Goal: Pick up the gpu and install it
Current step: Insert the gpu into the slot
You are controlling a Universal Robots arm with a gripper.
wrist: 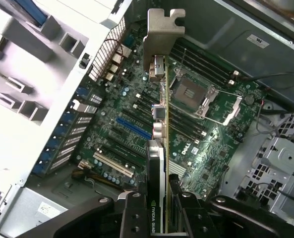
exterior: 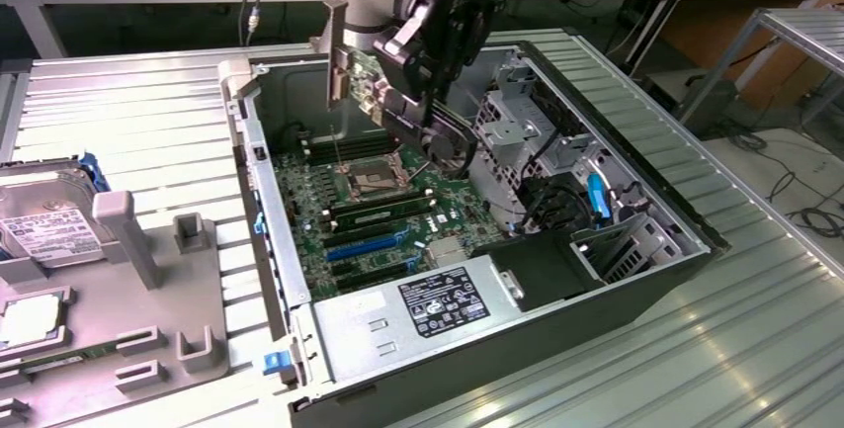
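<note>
Green board and black face of the gpu point(wrist: 160, 124) show edge-on in the wrist view, with the metal bracket at its far end. The gripper point(wrist: 161, 203) has the card clamped between its fingers. It hangs inside the open computer case point(exterior: 646, 290), above the motherboard point(wrist: 206, 144) and not seated. Picking up looks done; installing is in hand. Seating likely calls for lining its bottom edge with a slot point(wrist: 134, 128), then pressing straight down.
</note>
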